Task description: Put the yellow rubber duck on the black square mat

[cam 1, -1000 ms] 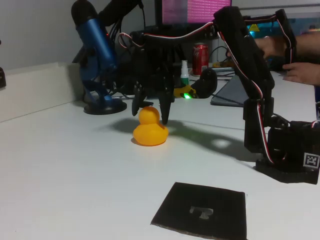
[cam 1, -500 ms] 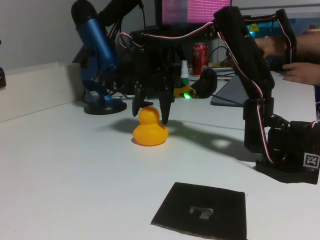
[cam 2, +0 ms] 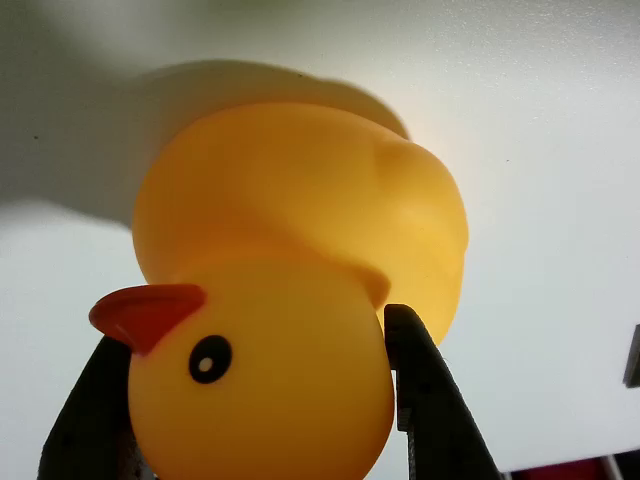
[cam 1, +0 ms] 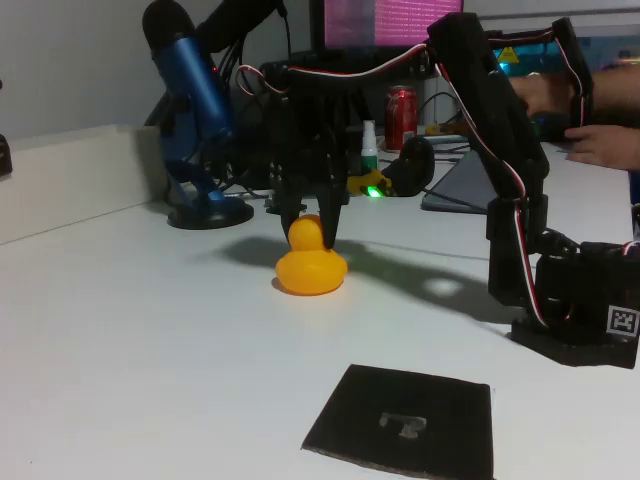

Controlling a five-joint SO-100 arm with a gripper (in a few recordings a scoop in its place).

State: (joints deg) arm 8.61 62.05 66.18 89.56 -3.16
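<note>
Rubber, shiny and orange-yellow: the yellow rubber duck [cam 1: 311, 262] looks light, soft and a bit squishy, so I think it will bend if it is pinched hard. Its smooth skin looks slippery too. The round head is the best place to hold it, one finger on each side, with the red beak sticking out free.

That is just where the gripper [cam 1: 313, 237] is. In the wrist view the two black fingers [cam 2: 425, 400] press on both sides of the duck's head [cam 2: 265, 385]. So the gripper [cam 2: 255, 395] is clamped on the duck.

The duck sits on the white table [cam 1: 120, 340], far back near the middle. The black square mat [cam 1: 404, 420] lies flat at the near edge, to the right, well apart from the duck. The duck is not on it yet.

A second ago the fingers stood wide apart around the head. Now they have closed in on it. The duck has slid a little to the right and has not left the table. The mat has not moved.
</note>
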